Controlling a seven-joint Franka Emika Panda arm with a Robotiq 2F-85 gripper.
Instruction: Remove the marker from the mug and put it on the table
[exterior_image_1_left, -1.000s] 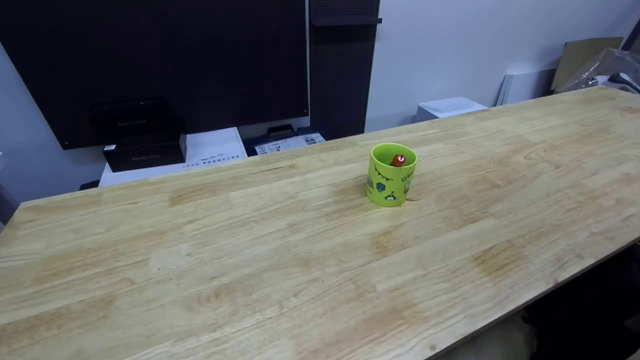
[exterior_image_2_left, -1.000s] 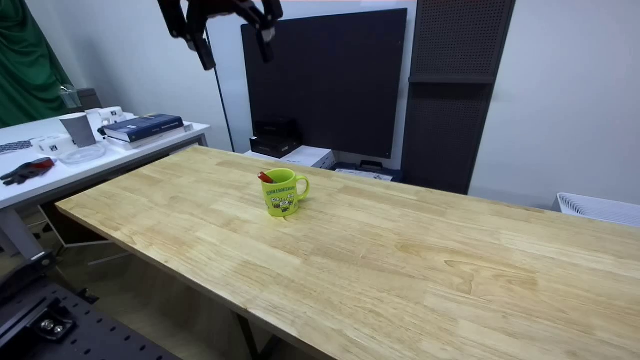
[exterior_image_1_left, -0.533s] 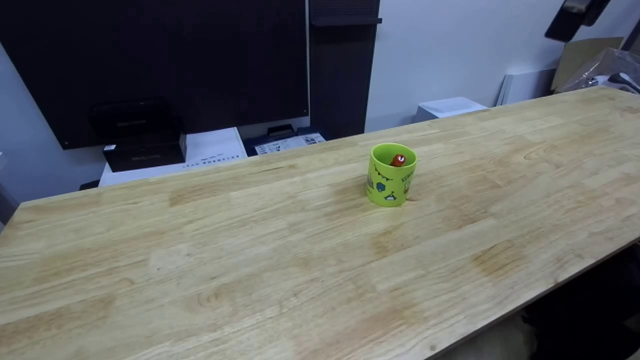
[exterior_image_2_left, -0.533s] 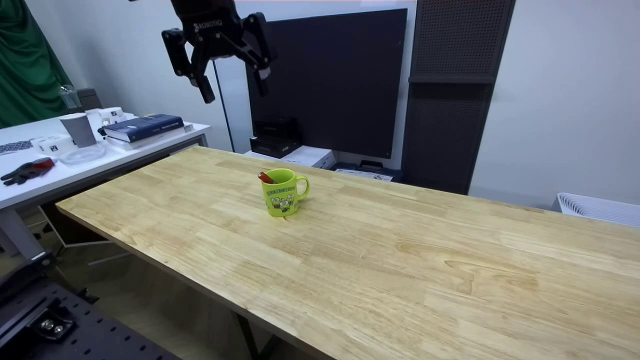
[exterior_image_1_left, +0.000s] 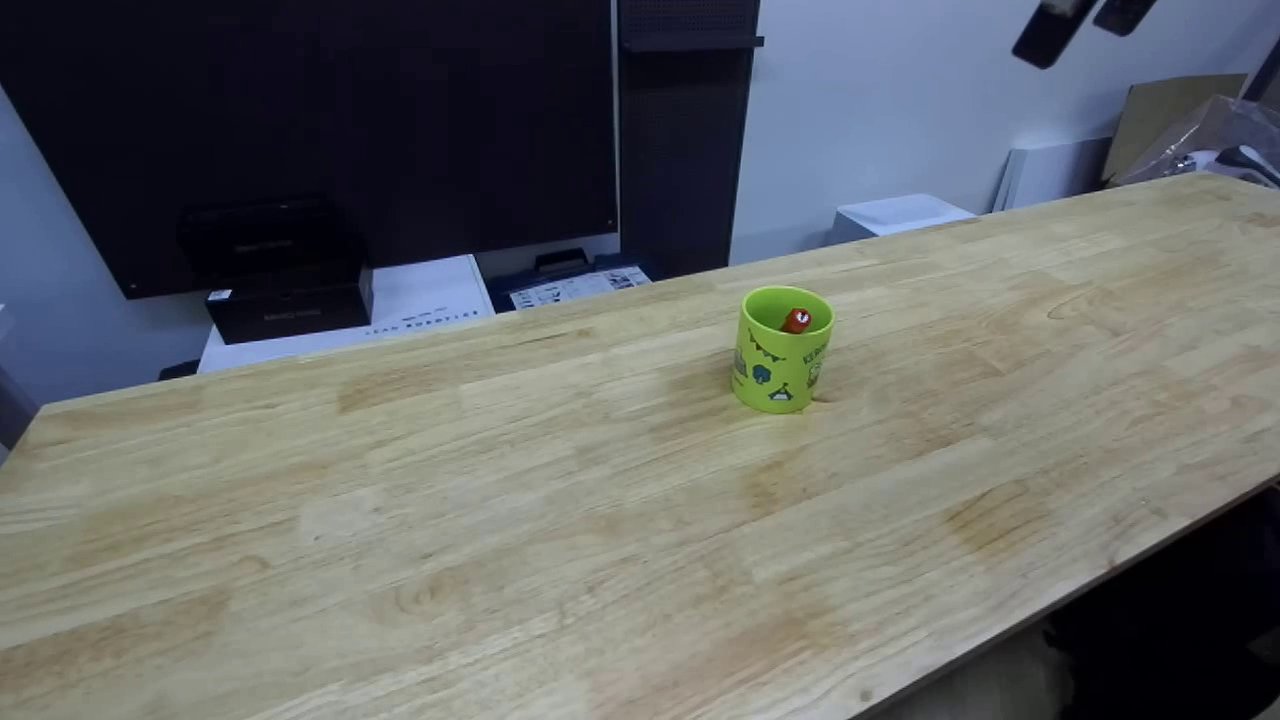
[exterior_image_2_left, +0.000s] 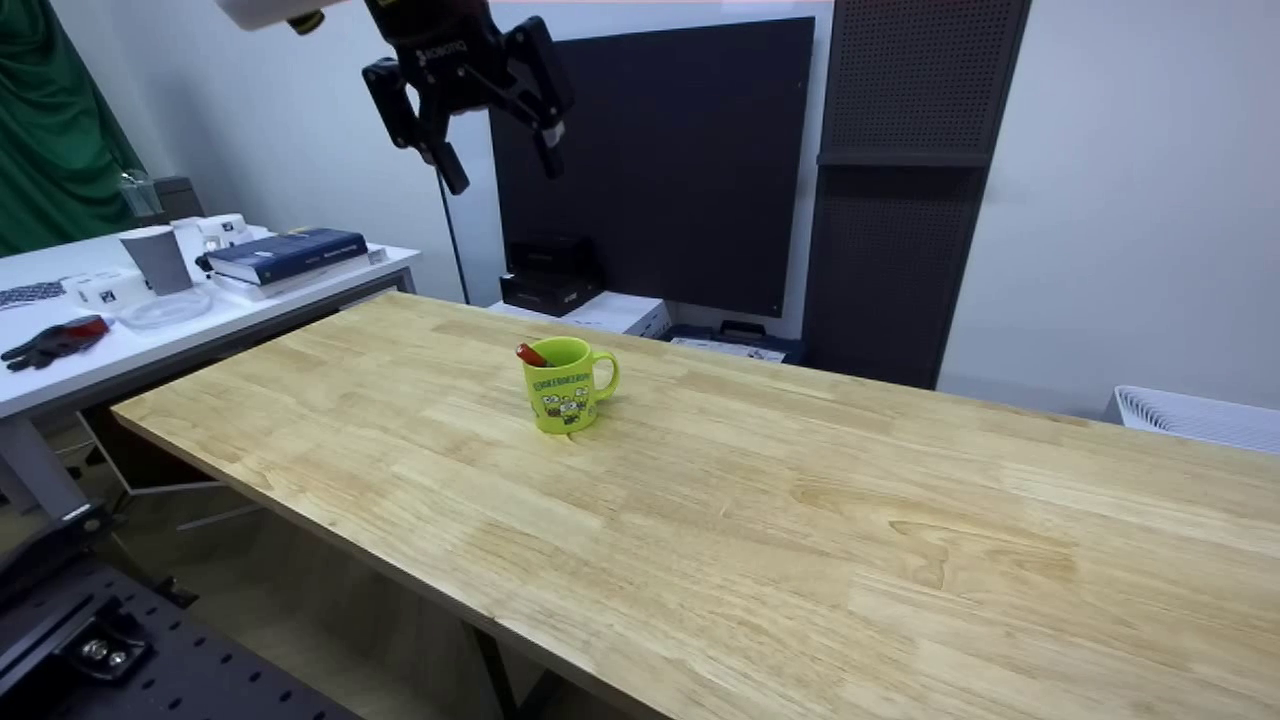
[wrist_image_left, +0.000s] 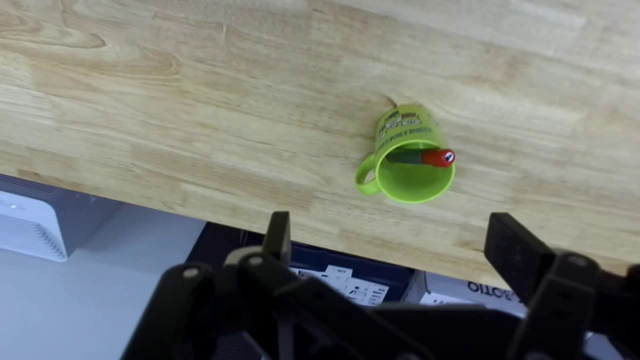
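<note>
The lime-green mug (exterior_image_1_left: 762, 372) stands upright on the pale wooden table (exterior_image_1_left: 480, 540); it also shows in an exterior view (exterior_image_2_left: 566, 400) and in the wrist view (wrist_image_left: 412, 183). The dark marker with a red end leans inside the mug, its red end (exterior_image_2_left: 532, 355) poking over the rim. In the wrist view the marker (wrist_image_left: 420, 157) lies across the mug's opening, red end at the right and handle at the left. My gripper (exterior_image_2_left: 505, 180) is open and empty, high above the table and apart from the mug. The wrist view shows its fingers (wrist_image_left: 390, 217) spread wide.
Boxes (exterior_image_1_left: 290, 310) and a dark blue case (exterior_image_1_left: 560, 275) stand behind the table's far edge, by a black panel (exterior_image_2_left: 660, 170). A white side table (exterior_image_2_left: 330, 285) holds books (exterior_image_2_left: 290, 255), a grey cup (exterior_image_2_left: 157, 260) and a glove (exterior_image_2_left: 55, 342).
My open gripper came down, then shifted right and slightly up in an exterior view. Elsewhere its fingertips entered at the upper right and moved left. Mug and marker have not moved.
</note>
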